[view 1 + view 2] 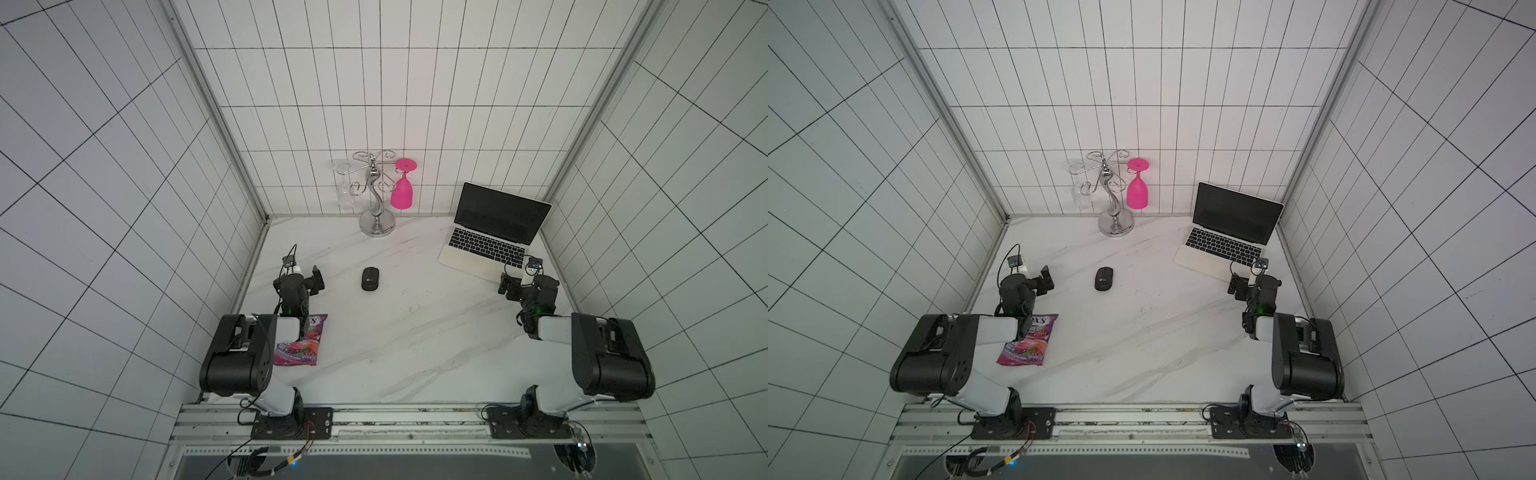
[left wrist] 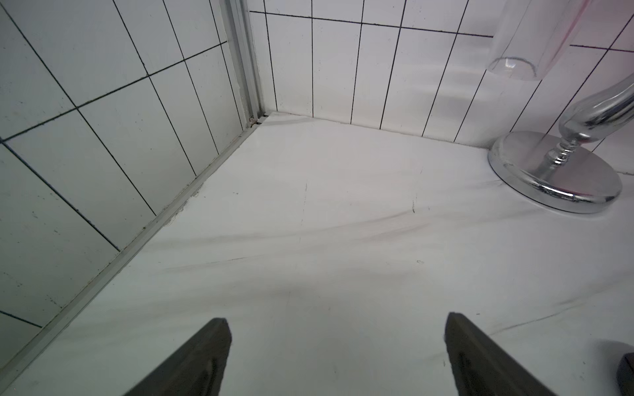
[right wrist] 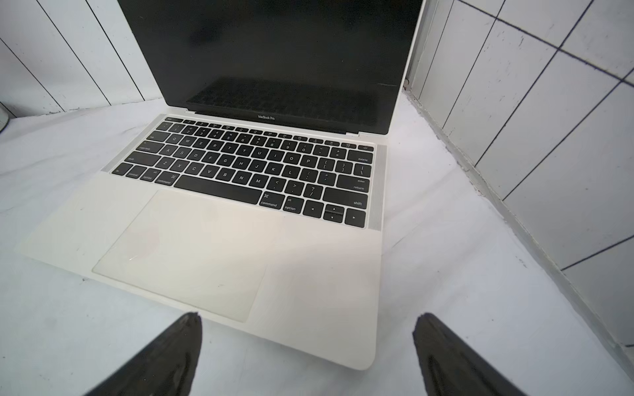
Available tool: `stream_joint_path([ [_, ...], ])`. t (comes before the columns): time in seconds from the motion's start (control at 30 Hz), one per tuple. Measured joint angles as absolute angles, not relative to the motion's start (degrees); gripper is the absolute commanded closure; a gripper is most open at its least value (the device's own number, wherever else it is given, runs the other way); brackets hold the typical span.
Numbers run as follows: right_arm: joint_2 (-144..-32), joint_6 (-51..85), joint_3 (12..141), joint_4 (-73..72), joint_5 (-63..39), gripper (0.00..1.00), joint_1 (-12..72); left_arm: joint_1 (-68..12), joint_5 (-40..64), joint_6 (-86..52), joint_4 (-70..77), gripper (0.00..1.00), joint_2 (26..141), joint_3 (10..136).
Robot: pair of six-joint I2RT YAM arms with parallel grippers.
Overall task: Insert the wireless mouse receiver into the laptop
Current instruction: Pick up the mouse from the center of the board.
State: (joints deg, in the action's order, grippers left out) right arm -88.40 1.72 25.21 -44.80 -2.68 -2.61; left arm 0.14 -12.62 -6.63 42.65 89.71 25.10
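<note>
Tiny dark wireless mouse receiver: not visible anywhere. Judged light, rigid, slippery; pinch plastic end, leave plug free. Slim silver-white laptop (image 3: 319,274) open, far right corner of white marble-look table (image 1: 395,332). Spread wide, empty: left hand (image 2: 336,317), right hand (image 3: 308,315).

A slim silver-white laptop (image 1: 469,262) with black keys sits open on the white marbled tabletop (image 1: 395,340), at about 2 o'clock from its centre. In both top views the laptop (image 1: 1223,246) lies flat, its front edge turned toward 7 o'clock. The lid stands upright, its black-bezelled screen dark (faintly mirroring the keys). The right wrist view shows the laptop (image 3: 212,247) with a large, bare trackpad.
</note>
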Motion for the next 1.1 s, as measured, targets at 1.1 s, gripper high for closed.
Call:
stream_joint_path([
  [1.1,-62.5,17.3,29.3,-8.1,-13.5,0.01,23.8,-30.6,-17.5,-13.6,-11.9,0.02,92.2,61.1],
])
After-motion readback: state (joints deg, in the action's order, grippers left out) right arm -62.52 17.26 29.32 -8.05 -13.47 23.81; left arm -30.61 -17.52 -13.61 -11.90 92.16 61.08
